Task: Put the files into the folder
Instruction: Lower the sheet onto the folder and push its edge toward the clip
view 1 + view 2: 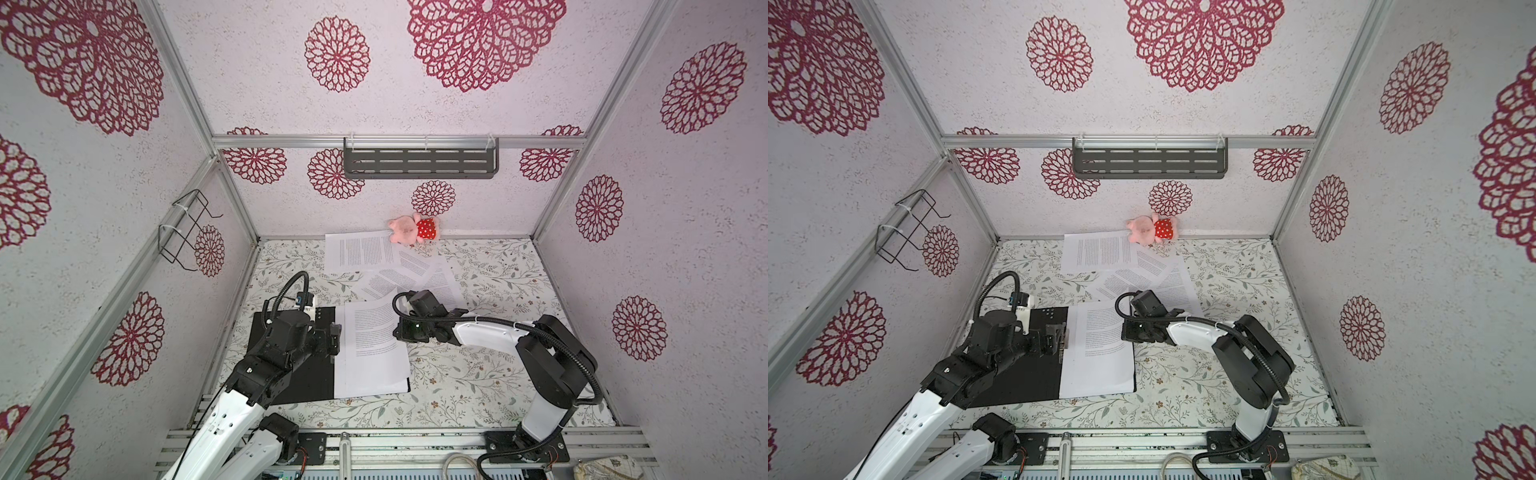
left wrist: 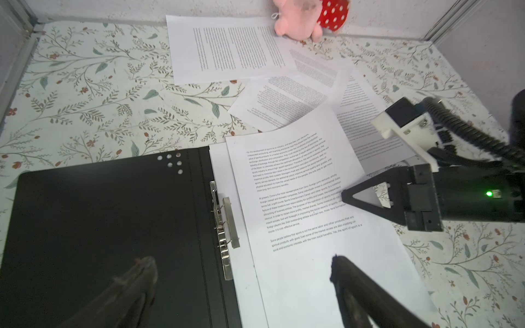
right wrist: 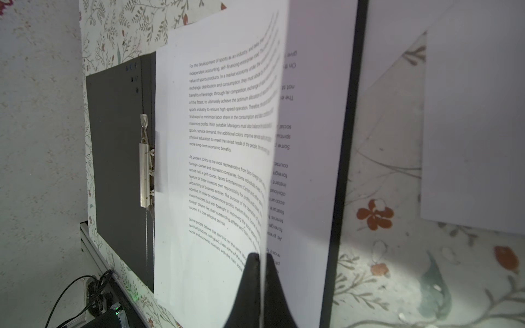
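Table [image 1: 498, 374]: floral cloth fills the lower half of both top views
Folder [image 1: 311, 380]: lies open and flat at lower centre-left of both top views, black inside up, its left half partly under the left arm
Files [image 1: 361, 251]: printed sheets overlap loosely at the table's upper centre, beyond the folder; another lies flat on the folder's right half
Top sheet [image 3: 216, 170]: text side up over the folder's right half, right edge raised and curled
Plush toy [image 1: 411, 228]: pink, red spotted dress, by the back wall at the farthest sheet's corner
Left pincer [image 2: 243, 262]: wide open above the spine, one finger over black cover, one over the top sheet
Right pincer [image 3: 260, 259]: closed, pinching the top sheet's right edge
Clip [image 2: 225, 227]: silver, along the spine, beside the sheets' left edge
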{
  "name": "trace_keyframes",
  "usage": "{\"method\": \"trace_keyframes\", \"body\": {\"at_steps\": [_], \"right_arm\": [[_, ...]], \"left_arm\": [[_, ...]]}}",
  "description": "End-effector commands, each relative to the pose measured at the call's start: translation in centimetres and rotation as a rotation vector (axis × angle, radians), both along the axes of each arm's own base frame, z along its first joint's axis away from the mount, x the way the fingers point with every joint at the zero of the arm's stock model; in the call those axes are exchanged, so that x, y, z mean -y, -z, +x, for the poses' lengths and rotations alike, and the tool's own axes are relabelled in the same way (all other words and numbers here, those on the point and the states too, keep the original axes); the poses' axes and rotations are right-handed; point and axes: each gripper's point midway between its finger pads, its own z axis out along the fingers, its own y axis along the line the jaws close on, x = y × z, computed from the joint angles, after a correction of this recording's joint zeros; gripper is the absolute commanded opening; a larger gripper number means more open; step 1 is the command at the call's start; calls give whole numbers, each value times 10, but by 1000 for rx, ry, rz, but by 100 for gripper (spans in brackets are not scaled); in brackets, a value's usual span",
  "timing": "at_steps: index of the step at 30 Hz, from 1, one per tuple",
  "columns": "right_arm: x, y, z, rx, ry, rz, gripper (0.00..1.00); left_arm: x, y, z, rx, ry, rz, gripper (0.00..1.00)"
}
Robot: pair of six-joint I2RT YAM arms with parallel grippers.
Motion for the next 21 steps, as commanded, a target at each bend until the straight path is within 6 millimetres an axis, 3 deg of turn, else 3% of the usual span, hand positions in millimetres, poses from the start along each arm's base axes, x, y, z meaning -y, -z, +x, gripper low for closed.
{"method": "trace_keyframes", "body": {"at_steps": [1, 21], "right_arm": [[-10, -15, 8, 27, 16, 26, 0], [-26, -9, 2, 9, -7, 37, 0]], "left_arm": [[2, -4, -1, 6, 28, 15, 99], [6, -5, -2, 12, 48, -10, 99]]}}
